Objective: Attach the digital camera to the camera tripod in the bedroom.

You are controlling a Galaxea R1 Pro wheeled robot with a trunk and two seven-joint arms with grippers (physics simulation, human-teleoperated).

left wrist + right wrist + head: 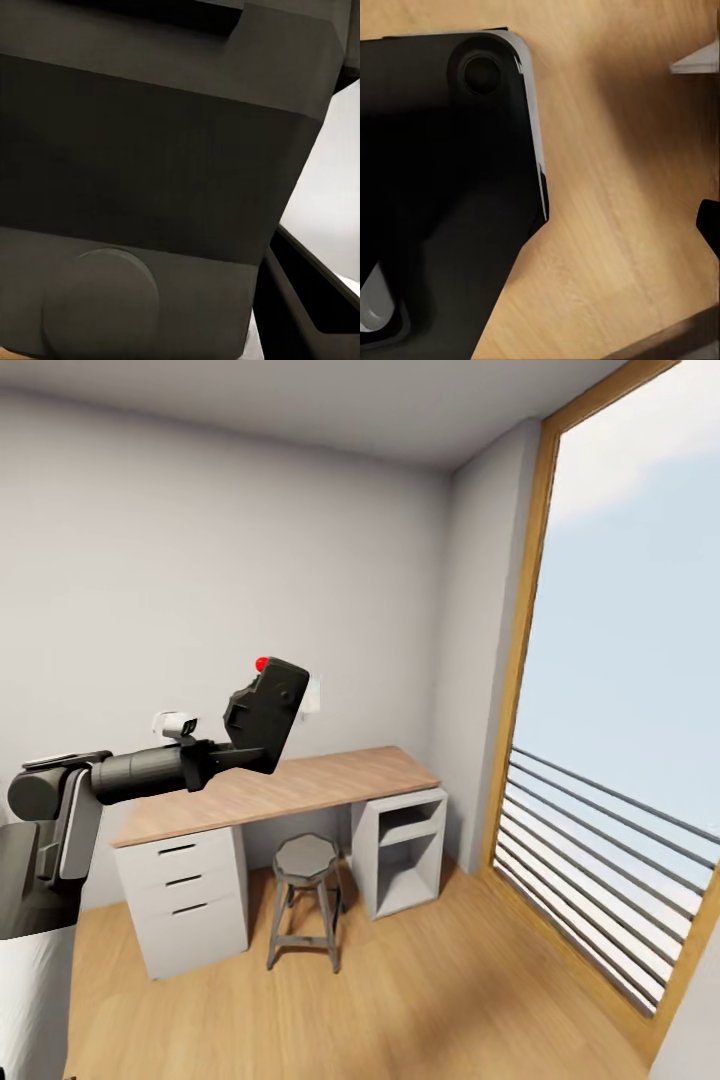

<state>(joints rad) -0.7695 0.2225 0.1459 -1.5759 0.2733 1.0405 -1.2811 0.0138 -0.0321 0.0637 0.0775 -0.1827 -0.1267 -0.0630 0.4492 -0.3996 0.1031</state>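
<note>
You have the digital camera (265, 715) clamped in your left gripper (232, 755), raised in the air above the desk's (330, 775) left half. Picking up looks done; finding the tripod and mounting remain. Your right gripper's jaws: I cannot tell.

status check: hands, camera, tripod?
Left hand shut on digital camera, held up over desk. Right hand state unclear. Stool by desk.

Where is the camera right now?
In the head view, the camera is held up in the left claw, above the desk and left of the window.
</note>
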